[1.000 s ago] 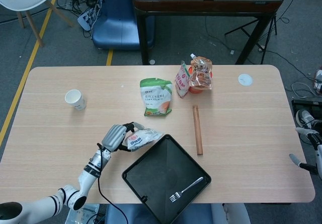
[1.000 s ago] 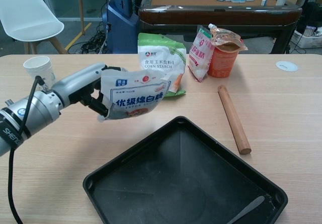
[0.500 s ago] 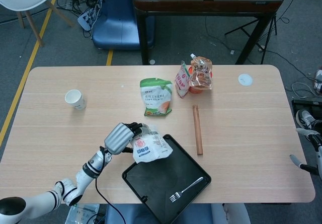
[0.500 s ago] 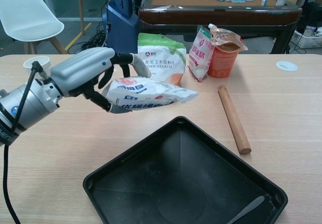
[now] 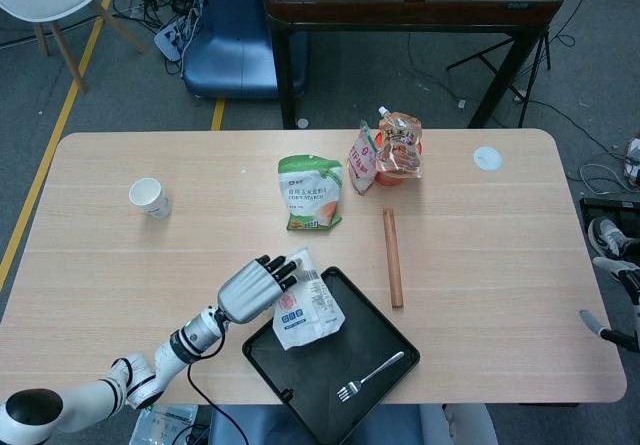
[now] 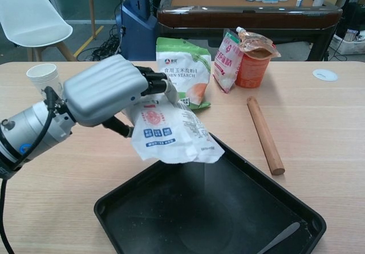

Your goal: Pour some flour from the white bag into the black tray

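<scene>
— Left hand [image 5: 252,287]?
— Gripping the white bag [image 5: 306,309], fingers wrapped over its upper end. Bag tipped mouth-down, hanging over the far-left edge of the black tray [image 5: 375,326]. Same in the chest view: hand [image 6: 108,88] on top, bag [image 6: 169,132] drooping below it, lower edge above the tray [image 6: 228,208] rim.

— Any flour coming out?
— A faint pale haze under the bag's lower edge in the chest view, and a light dusting on the tray floor. Too thin to say more.

— Bag touching the tray?
— Cannot tell for certain. Appears held just above it.

— Right hand?
— Barely in view at the right border of the head view [image 5: 612,305], off the table edge. Cannot tell whether the fingers are apart or curled. Not visible in the chest view.

— Inside the tray?
— A fork [image 5: 372,375] lying toward the near-right corner, tines pointing near-left. Only its handle tip [image 6: 279,238] visible in the chest view.

— Elsewhere on the table [image 5: 500,245]?
— A wooden rolling pin [image 5: 392,257] just beside the tray's right-far edge, lying lengthwise away from the robot. A green-and-white corn starch bag [image 5: 310,193] upright behind the tray. Further back, a small red-and-white packet [image 5: 362,159] leaning beside an orange cup [image 5: 398,151] with a spouted pouch over it. A paper cup [image 5: 149,197] upright far to the left, well apart from everything. A small white disc [image 5: 487,158] near the far-right corner.
</scene>
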